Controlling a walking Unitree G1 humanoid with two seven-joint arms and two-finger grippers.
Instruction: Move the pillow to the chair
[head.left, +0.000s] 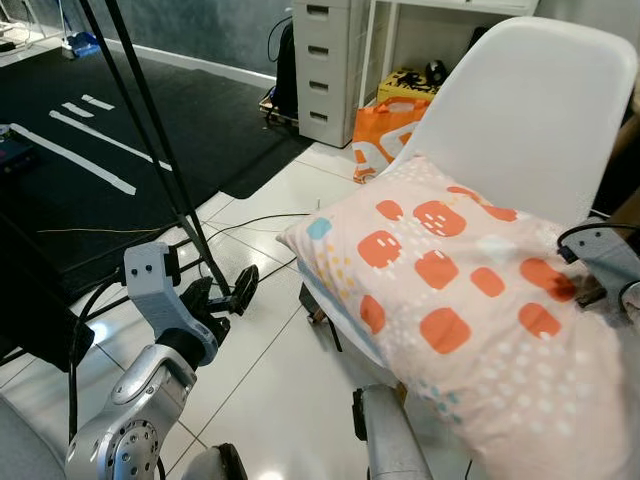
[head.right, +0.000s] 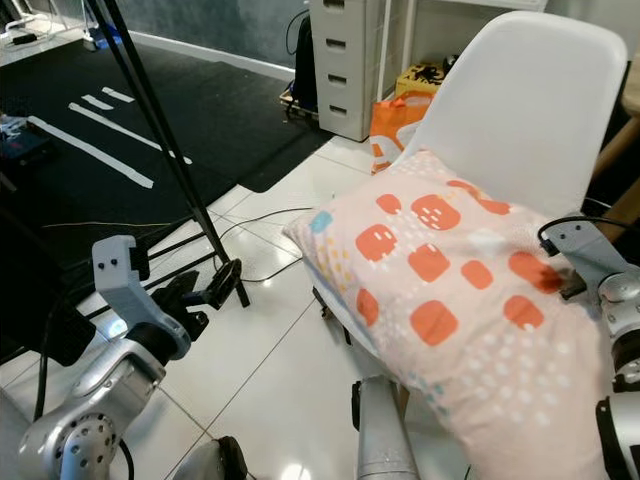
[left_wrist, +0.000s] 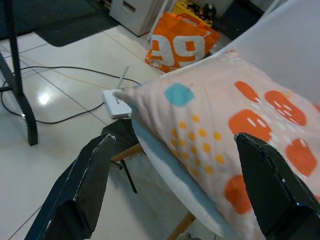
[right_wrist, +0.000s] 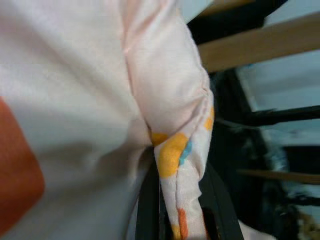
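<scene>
Slippage is the risk: the pale pink fabric pillow with orange blotches (head.left: 450, 290) lies across the white moulded plastic chair (head.left: 530, 110), overhanging its seat edge. The right gripper (right_wrist: 175, 210) pinches a pillow corner, so releasing could tip it off. The left gripper (left_wrist: 175, 190), spread wide, hangs beside the chair.

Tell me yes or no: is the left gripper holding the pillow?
No, the left gripper is open, jaws apart, short of the pink orange-spotted pillow.
</scene>
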